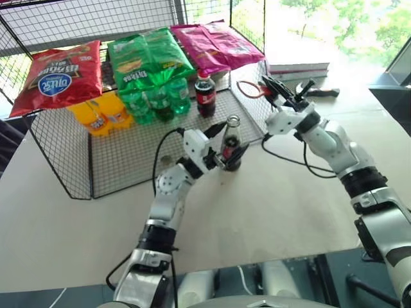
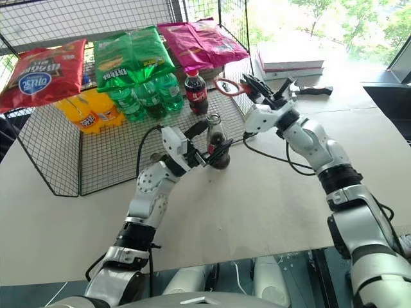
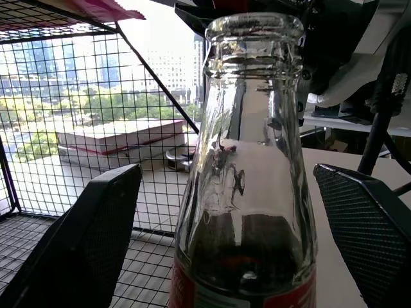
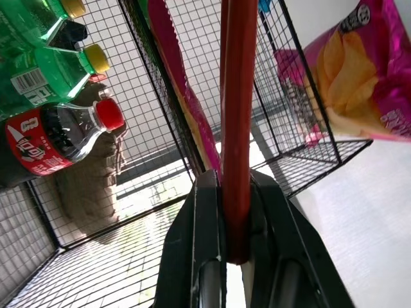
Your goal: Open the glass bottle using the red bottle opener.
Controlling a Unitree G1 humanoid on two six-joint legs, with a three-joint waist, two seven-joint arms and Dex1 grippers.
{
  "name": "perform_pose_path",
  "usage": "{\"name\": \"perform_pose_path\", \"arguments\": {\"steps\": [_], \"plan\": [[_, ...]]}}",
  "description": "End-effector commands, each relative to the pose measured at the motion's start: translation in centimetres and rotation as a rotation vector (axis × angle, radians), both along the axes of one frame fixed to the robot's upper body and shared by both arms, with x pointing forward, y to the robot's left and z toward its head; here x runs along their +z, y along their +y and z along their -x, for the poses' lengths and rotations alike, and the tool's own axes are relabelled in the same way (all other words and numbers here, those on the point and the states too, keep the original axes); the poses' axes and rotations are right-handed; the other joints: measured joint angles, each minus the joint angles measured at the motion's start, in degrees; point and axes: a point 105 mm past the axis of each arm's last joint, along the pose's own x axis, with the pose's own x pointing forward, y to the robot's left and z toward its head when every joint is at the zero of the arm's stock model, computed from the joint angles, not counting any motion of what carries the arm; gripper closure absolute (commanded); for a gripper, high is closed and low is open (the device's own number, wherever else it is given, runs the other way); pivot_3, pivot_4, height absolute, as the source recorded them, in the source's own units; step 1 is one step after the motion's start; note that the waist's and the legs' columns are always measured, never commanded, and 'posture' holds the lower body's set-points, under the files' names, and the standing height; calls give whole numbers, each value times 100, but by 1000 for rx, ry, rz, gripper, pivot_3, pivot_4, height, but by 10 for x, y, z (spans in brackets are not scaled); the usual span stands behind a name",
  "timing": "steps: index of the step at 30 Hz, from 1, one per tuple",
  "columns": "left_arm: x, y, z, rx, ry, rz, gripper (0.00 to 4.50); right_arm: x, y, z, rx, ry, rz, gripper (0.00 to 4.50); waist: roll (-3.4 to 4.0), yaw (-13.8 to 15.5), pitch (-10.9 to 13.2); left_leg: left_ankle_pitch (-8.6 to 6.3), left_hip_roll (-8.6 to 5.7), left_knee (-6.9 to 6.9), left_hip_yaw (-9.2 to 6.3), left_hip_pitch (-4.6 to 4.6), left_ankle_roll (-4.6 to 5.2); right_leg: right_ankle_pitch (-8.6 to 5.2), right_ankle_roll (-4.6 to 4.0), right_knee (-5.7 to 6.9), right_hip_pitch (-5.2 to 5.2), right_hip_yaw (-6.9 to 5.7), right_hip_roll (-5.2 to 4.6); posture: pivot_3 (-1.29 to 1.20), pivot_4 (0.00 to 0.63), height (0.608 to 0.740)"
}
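Resting on pale table (image 1: 270, 205): glass bottle (image 1: 232, 144) | left tool (image 1: 226, 146) wide | right tool (image 1: 273, 90) pinching red bottle opener (image 1: 248, 89)

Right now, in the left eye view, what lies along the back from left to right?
Red chip bag → orange bottles → green bottles → red-capped cola bottle → red bottle opener in the right hand → books.
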Motion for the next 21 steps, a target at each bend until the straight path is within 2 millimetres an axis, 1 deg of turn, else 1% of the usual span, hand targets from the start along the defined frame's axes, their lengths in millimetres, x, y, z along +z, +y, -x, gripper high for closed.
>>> {"name": "perform_pose_path", "arguments": {"steps": [1, 6, 9, 11, 12, 14, 16, 18, 19, 21], "plan": [[9, 5, 13, -20, -48, -16, 74, 14, -15, -1, -15, 37, -131, 4500, 0, 0, 0, 0, 0, 0, 0, 0, 0, 0, 0, 0, 0, 1, 0, 0, 150, 740], [1, 17, 23, -5, -30, -41, 74, 8, -29, -4, -46, 128, -237, 4500, 1, 3, 0, 0, 0, 0, -1, 1, 1, 0, 0, 0, 0, 1, 0, 0, 150, 740], [-9, 24, 31, 8, -4, -69, 74, -12, -36, -7, -40, 295, -322, 4500, 1, -2, -1, -1, 4, 2, -1, 5, 0, 0, -1, 2, 3, 1, 1, 0, 150, 740], [-13, 31, 37, 25, 18, -68, 74, -30, -41, -9, -22, 474, -410, 4500, 2, 3, -1, -1, 8, -4, -1, 6, 1, 0, -1, 0, 3, 2, 2, 0, 150, 740], [-16, 36, 43, 34, 36, -69, 74, -42, -42, -6, 4, 584, -442, 4500, 2, 6, -1, -1, 9, -4, -1, 5, 1, 0, -1, -1, 3, 2, 2, 0, 150, 740], [-24, 44, 54, 42, 68, -86, 74, -62, -39, 4, 66, 799, -500, 4500, 6, 11, -1, -4, 13, -5, 0, 3, 5, 0, -2, -4, 3, 3, 1, 0, 150, 740], [-35, 55, 69, 59, 119, -116, 74, -93, -31, 29, 156, 1109, -521, 4500, 9, 20, 0, -6, 15, -6, 0, 0, 8, 0, -2, -6, 0, 6, -1, 0, 150, 740], [-46, 71, 78, 119, 176, -137, 74, -116, -24, 54, 213, 1399, -606, 4500, 14, 20, 2, -19, 18, -7, 1, 1, 28, -1, -3, -7, 1, 9, -3, 0, 150, 740], [-48, 77, 81, 145, 197, -137, 74, -121, -21, 63, 235, 1481, -622, 4500, 16, 20, 4, -22, 20, -8, 1, 2, 34, -1, -3, -8, 2, 11, -8, 0, 150, 740], [-50, 86, 84, 175, 220, -148, 74, -127, -19, 71, 223, 1571, -643, 4500, 17, 22, 5, -26, 23, -7, 1, 3, 39, 1, -6, -6, 3, 14, -26, 0, 150, 740]]}}
